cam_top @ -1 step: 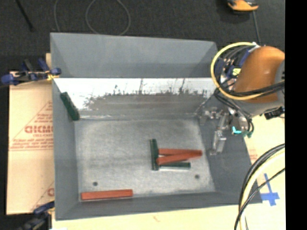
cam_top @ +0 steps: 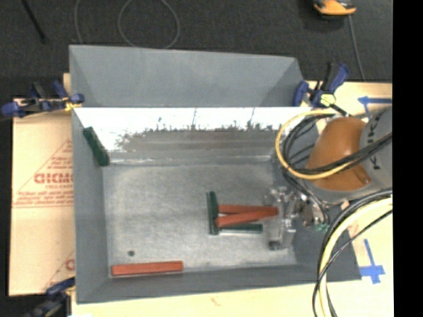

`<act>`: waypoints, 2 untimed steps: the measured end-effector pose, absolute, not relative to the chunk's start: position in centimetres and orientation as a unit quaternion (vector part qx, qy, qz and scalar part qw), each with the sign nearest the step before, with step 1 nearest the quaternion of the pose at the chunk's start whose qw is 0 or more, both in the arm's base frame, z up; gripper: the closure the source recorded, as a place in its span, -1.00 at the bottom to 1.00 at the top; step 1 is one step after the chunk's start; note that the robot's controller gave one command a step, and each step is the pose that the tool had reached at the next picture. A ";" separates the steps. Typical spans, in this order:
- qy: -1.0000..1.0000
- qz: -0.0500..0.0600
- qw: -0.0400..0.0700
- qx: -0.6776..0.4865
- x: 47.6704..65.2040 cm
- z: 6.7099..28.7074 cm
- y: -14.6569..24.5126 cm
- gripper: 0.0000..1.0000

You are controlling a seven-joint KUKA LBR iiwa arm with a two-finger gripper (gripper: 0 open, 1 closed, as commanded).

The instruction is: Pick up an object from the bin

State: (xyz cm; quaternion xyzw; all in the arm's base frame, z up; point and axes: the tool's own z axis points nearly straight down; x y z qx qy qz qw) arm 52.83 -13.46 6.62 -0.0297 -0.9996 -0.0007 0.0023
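Looking lower right, we see the gripper (cam_top: 275,220) spread open, its fingers flanking the right end of two red rectangular bars (cam_top: 243,215). They lie touching dark green bars (cam_top: 213,213) right of centre

Partly legible red txt on the cardboard at left.
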 end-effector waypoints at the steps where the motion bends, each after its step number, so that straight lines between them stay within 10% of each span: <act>1: -1.000 0.001 -0.002 -0.027 53.2 7.1 -13.6 1.00; 2: -1.000 0.001 -0.005 -0.012 50.5 20.1 -9.1 1.00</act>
